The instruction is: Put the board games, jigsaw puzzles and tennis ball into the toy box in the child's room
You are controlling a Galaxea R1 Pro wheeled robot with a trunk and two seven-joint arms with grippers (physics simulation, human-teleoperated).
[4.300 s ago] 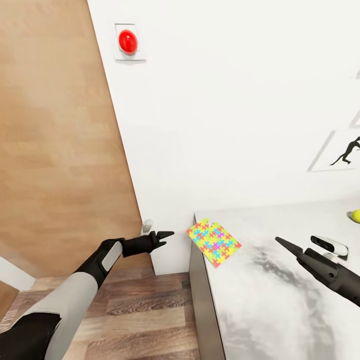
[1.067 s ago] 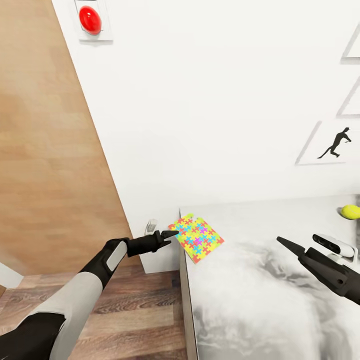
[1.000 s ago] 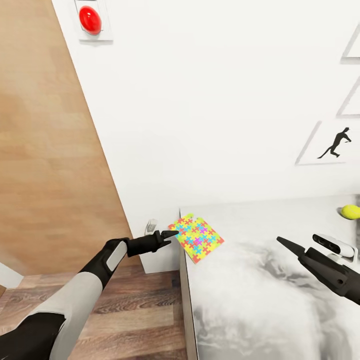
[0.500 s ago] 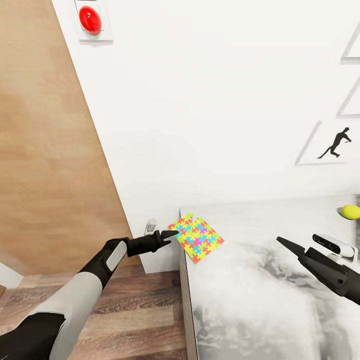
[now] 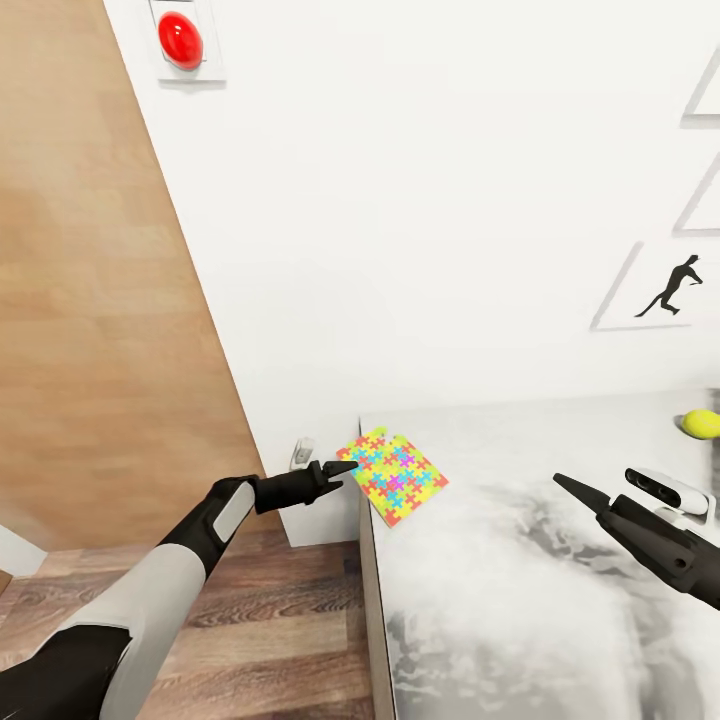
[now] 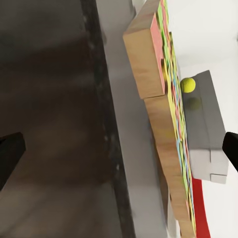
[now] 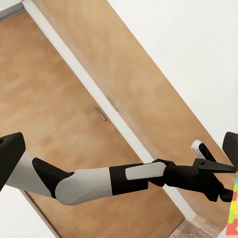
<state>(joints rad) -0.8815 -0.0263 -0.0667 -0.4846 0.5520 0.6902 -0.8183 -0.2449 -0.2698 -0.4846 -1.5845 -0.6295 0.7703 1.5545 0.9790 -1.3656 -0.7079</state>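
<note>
From the head camera, the left gripper [image 5: 338, 467] hangs empty, fingers spread, tip just beside the jigsaw puzzle [image 5: 397, 477] on the table [image 5: 520, 600] corner. The right gripper [image 5: 572, 489] hovers over the table, also open and empty. The tennis ball [image 5: 701, 423] sits far right; the left wrist camera catches it [image 6: 187, 85] beside the grey toy box [image 6: 206, 134], contents hidden.

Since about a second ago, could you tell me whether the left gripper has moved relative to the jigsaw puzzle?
No. The left gripper sits at the same spot beside the jigsaw puzzle's overhanging corner at the table edge, as before.
</note>
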